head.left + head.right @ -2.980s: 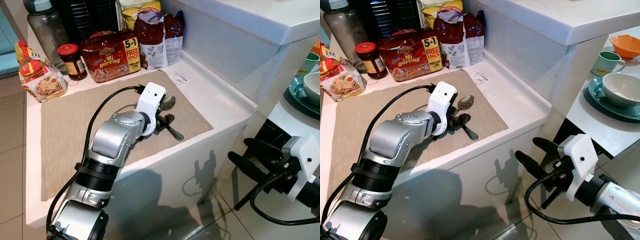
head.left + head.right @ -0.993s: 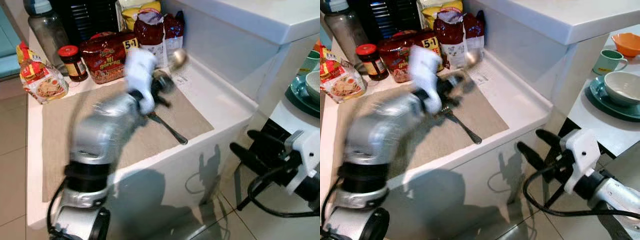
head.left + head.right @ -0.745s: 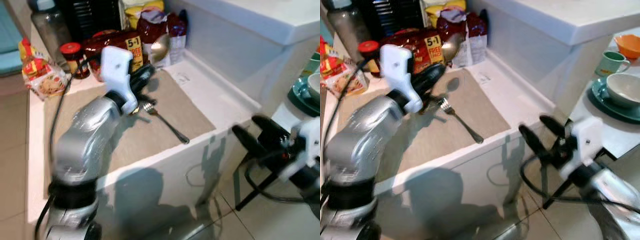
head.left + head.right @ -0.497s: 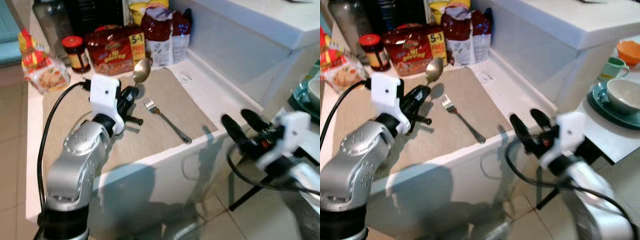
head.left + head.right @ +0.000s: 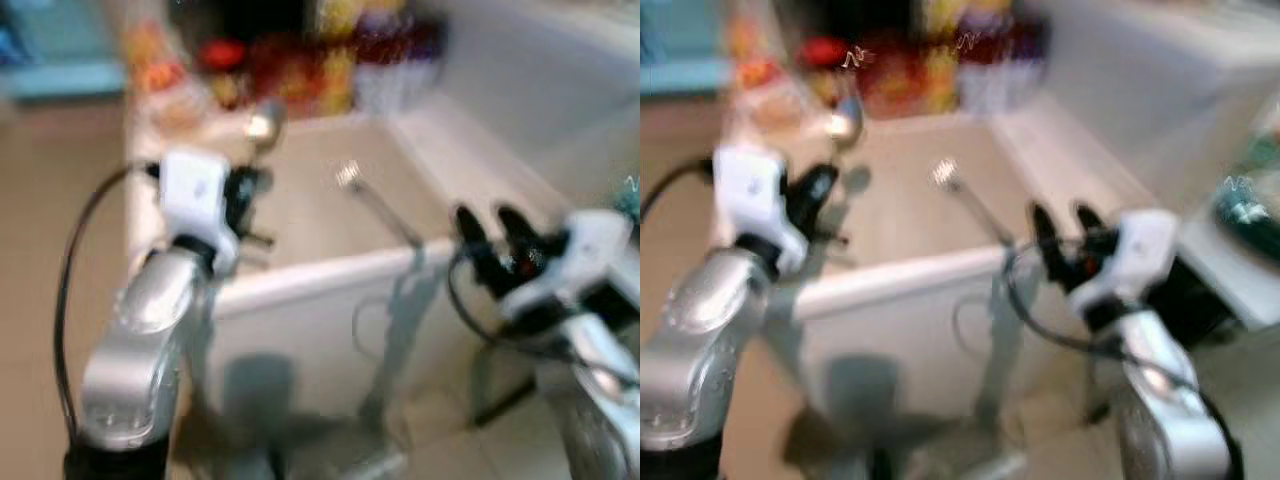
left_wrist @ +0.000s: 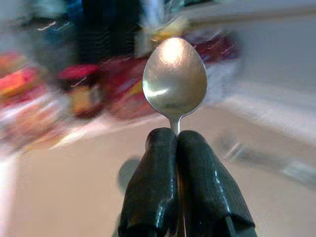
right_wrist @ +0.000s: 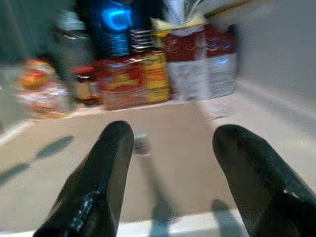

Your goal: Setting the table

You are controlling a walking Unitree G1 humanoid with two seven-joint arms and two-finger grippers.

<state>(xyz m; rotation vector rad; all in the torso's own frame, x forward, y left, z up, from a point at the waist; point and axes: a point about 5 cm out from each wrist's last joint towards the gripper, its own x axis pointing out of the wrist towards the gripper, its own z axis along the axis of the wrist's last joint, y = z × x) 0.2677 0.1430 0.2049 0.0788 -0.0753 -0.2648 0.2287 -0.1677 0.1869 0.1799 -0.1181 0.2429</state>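
gripping a shiny silver spoon (image 6: 174, 81) by its neck, bowl raised above the beige mat (image 5: 300, 205), the left gripper (image 6: 177, 148) is clamped; the right gripper (image 7: 173, 148) is spread wide. the head views are blurred, and the left wrist view gives the spoon sharply.

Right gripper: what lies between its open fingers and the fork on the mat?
Only bare placemat and the counter's white edge separate the right gripper from the fork, as the right wrist view shows.
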